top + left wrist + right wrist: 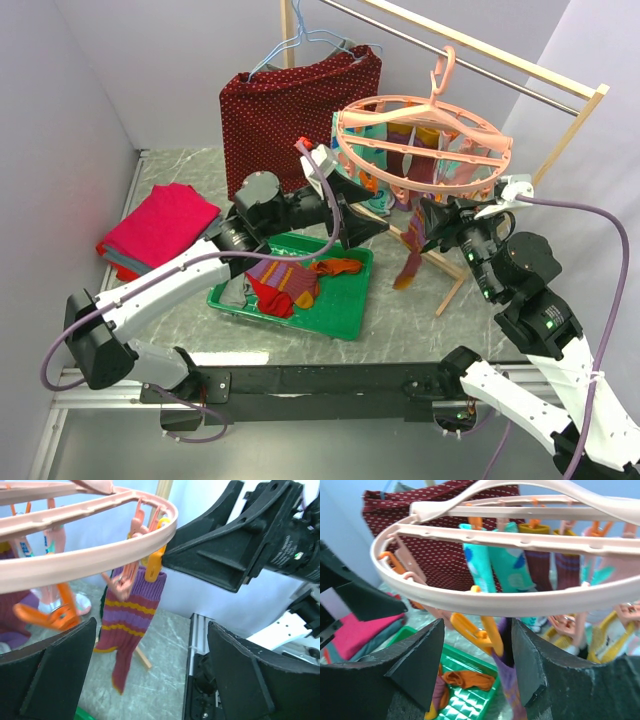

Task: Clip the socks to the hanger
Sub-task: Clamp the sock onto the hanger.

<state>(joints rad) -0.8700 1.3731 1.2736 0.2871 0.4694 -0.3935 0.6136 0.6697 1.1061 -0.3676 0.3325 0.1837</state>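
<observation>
Purple-striped sock [132, 607] hangs off an orange peg [480, 630] on the pink hanger [495, 602], between the fingers of my right claw [477, 632], open and empty, and ahead of my left claw [150, 625], likewise; I'd tug-test before backing off.

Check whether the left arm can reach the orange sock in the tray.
Probably yes: the orange sock lies uncovered in the green tray, just below the left arm, whose fingers are open and empty.
</observation>
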